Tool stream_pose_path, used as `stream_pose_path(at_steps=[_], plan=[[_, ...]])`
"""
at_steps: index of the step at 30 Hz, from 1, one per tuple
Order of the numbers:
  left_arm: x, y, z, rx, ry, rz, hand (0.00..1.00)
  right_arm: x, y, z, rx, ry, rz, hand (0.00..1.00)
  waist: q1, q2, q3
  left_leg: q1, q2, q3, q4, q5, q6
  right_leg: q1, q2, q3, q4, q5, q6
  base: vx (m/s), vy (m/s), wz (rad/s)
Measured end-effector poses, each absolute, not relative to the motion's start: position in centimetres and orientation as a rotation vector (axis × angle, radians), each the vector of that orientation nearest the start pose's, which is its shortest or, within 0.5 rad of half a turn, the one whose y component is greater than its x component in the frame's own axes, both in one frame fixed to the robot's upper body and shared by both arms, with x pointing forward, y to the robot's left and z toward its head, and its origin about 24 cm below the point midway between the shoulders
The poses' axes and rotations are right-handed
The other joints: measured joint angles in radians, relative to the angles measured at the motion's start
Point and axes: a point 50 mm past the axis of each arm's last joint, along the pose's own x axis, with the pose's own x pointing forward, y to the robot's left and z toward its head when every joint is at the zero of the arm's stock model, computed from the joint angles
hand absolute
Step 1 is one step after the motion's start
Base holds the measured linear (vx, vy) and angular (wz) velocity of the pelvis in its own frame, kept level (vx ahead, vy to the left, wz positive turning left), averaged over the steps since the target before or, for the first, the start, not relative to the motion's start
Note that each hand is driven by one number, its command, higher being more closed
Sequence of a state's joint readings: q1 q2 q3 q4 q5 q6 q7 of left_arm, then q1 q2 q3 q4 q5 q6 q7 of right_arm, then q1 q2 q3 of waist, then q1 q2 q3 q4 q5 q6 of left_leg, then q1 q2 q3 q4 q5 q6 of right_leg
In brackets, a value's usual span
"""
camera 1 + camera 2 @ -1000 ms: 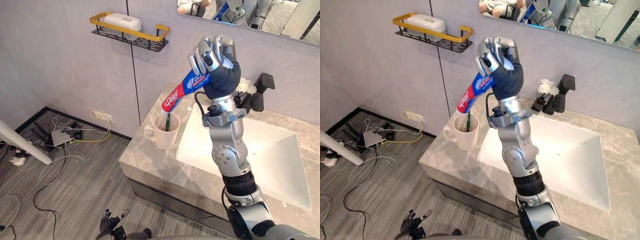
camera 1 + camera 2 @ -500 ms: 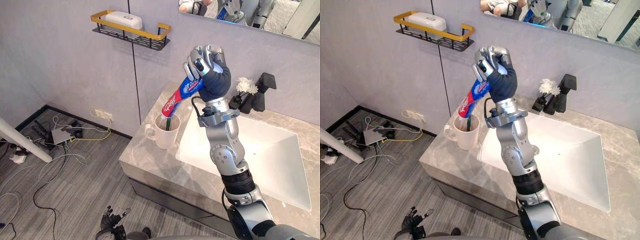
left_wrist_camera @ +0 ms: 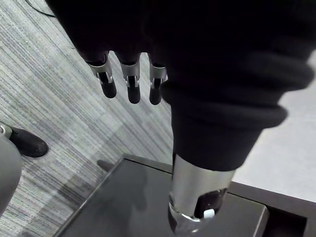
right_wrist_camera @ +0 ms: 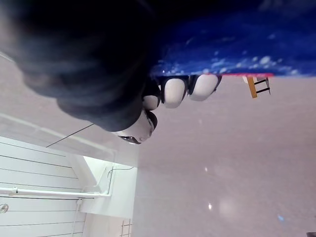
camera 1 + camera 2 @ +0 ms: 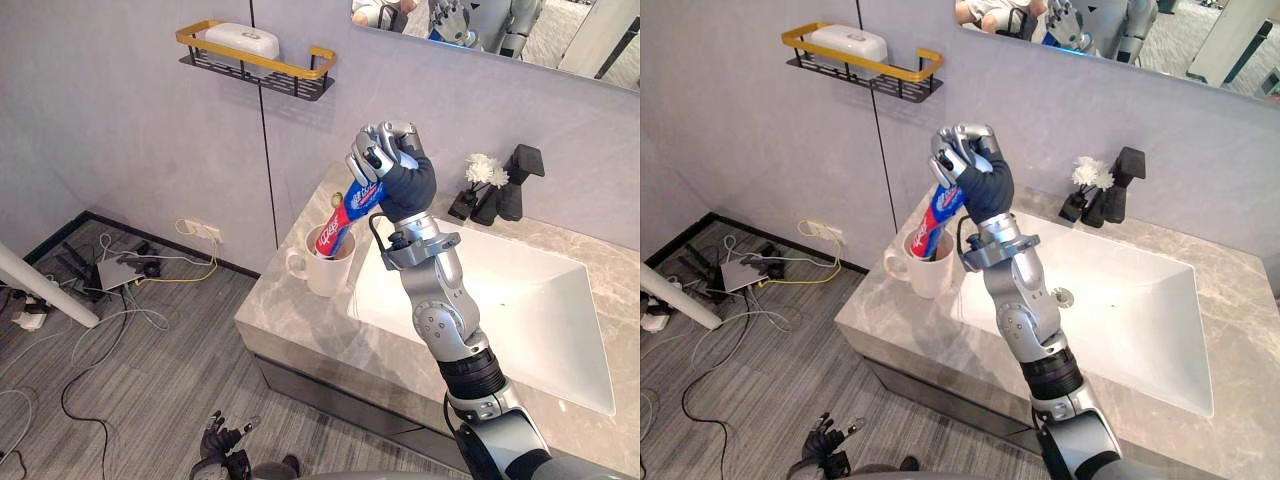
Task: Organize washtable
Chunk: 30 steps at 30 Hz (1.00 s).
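Note:
My right hand [image 5: 388,168] is shut on a red, blue and white toothpaste tube [image 5: 340,214], held slanted above the left end of the washtable. The tube's lower end dips into the white mug [image 5: 318,274] standing on the marble counter [image 5: 290,322] beside the sink. In the right wrist view the blue tube [image 4: 237,44] lies across the curled fingers [image 4: 175,91]. My left hand [image 5: 222,446] hangs low over the floor, and the left wrist view shows its fingers [image 3: 129,83] straight and holding nothing.
A white rectangular sink [image 5: 520,320] takes up most of the counter. A black faucet [image 5: 512,186] and white flowers [image 5: 486,170] stand at the back. A black and gold wall shelf [image 5: 290,75] carries a white box [image 5: 240,40]. Cables [image 5: 120,270] lie on the floor at left.
My right hand has come down and to the left with the tube, and the tube's lower end has gone from above the mug into it. The left hand stays low.

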<state>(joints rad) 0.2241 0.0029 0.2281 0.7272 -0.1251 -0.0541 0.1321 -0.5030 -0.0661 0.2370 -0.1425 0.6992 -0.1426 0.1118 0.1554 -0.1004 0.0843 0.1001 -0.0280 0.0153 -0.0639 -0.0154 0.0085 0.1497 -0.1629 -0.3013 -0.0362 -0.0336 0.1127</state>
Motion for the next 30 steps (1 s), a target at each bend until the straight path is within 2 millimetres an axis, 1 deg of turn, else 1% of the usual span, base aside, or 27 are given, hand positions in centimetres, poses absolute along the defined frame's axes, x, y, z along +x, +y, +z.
stream_pose_path(at_steps=[12, 20, 27, 30], plan=[[9.91, 20.71, -13.78, -0.128, 0.879, 0.474, 0.00, 28.57, -6.84, 21.43, 0.570, -0.638, 0.624, 1.00, 0.000, 0.000, 0.002, 0.000, 0.000, 0.000, 0.000, 0.000, 0.000, 0.000, 0.000, 0.000, 0.000, 0.000, 0.000, -0.01, -0.005, 0.00], [9.95, 20.67, -13.77, -0.128, 0.879, 0.471, 0.00, 28.63, -6.94, 21.42, 0.542, -0.642, 0.607, 1.00, 0.000, 0.008, 0.011, 0.000, 0.000, 0.000, 0.000, 0.000, 0.000, -0.001, 0.000, 0.001, 0.000, 0.000, 0.000, 0.00, 0.000, 0.00], [9.94, 20.69, -13.78, -0.128, 0.879, 0.470, 0.00, 28.87, -7.61, 21.49, 0.548, -0.648, 0.566, 1.00, 0.002, 0.011, 0.013, 0.000, 0.001, 0.001, -0.001, -0.001, -0.001, -0.001, 0.002, 0.001, 0.000, 0.000, 0.000, 0.00, 0.000, 0.00], [9.94, 20.70, -13.78, -0.128, 0.879, 0.470, 0.00, 28.86, -7.58, 21.49, 0.548, -0.648, 0.567, 1.00, 0.003, 0.014, 0.018, 0.000, 0.002, 0.001, 0.000, -0.001, -0.001, -0.001, 0.002, 0.001, 0.000, 0.000, 0.000, 0.00, 0.000, 0.00]])
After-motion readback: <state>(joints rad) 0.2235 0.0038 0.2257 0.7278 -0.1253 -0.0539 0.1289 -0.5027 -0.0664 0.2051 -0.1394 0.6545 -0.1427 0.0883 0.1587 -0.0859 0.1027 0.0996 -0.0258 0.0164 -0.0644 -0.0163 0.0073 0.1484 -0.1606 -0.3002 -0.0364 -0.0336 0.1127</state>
